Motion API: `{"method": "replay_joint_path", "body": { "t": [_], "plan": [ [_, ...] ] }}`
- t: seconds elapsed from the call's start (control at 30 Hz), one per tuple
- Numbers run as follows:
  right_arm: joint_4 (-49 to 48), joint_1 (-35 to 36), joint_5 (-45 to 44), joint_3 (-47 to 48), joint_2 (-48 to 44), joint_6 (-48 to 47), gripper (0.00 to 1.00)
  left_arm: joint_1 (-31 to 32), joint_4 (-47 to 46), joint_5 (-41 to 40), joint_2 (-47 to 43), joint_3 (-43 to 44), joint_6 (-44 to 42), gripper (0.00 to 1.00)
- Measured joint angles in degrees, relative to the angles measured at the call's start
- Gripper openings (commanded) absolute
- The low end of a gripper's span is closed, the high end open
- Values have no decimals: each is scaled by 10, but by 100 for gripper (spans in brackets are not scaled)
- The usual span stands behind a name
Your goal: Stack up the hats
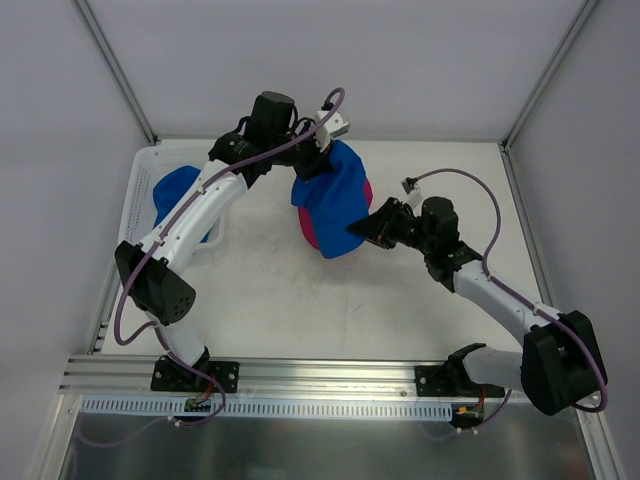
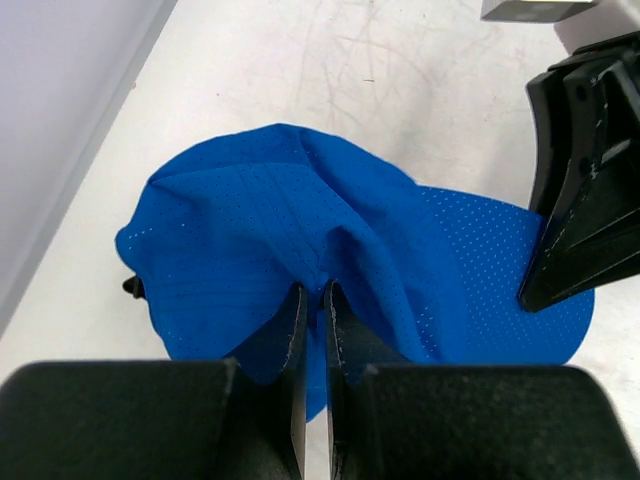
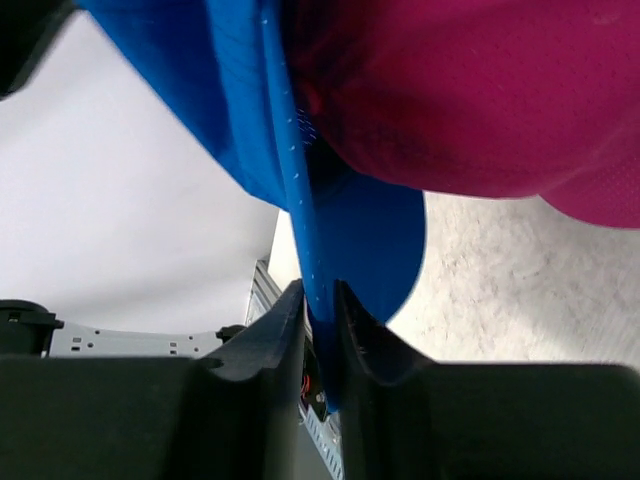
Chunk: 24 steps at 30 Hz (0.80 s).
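A blue hat hangs between both grippers over the middle of the table, draped above a magenta-pink hat whose edge peeks out beneath it. My left gripper is shut on a fold of the blue hat's crown, the fabric pinched between its jaws. My right gripper is opening around the blue hat's brim, still edge-on between its jaws. The pink hat fills the upper right of the right wrist view. The right gripper's finger shows beside the brim in the left wrist view.
A white slatted basket stands at the table's far left with another blue hat in it, partly hidden by my left arm. Grey walls close in the table at the back and sides.
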<state>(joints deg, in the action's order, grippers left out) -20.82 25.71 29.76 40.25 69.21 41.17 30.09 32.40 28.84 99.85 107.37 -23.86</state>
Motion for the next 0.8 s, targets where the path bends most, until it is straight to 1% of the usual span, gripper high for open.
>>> {"method": "replay_joint_path", "body": {
  "t": [0.07,0.1,0.17,0.2,0.27,0.37,0.4,0.43,0.6,0.73,0.8],
  "plan": [
    [1,0,3,-6,7,1,30,10,6,-15,0,7,-14,0],
    [3,0,4,-10,10,0,35,12,8,-22,0,10,-19,0],
    [5,0,6,-16,11,-2,39,14,10,-28,-3,16,-31,0],
    [7,0,7,-18,11,-3,44,14,10,-28,-5,17,-36,0],
    [5,0,10,-21,11,-7,47,13,10,-27,-10,19,-45,0],
    [5,0,11,-34,5,-16,54,14,11,-24,-14,30,-57,0],
    [8,0,11,-38,2,-19,60,14,11,-23,-14,34,-62,0],
    [11,0,11,-41,-1,-22,63,14,12,-23,-14,36,-66,0],
    [22,0,11,-45,-5,-55,63,19,16,-25,-14,46,-94,0],
    [24,0,11,-45,-2,-76,61,45,27,-37,-14,50,-127,0],
    [27,0,11,-45,0,-88,61,56,36,-38,-14,50,-143,0]
  ]
}}
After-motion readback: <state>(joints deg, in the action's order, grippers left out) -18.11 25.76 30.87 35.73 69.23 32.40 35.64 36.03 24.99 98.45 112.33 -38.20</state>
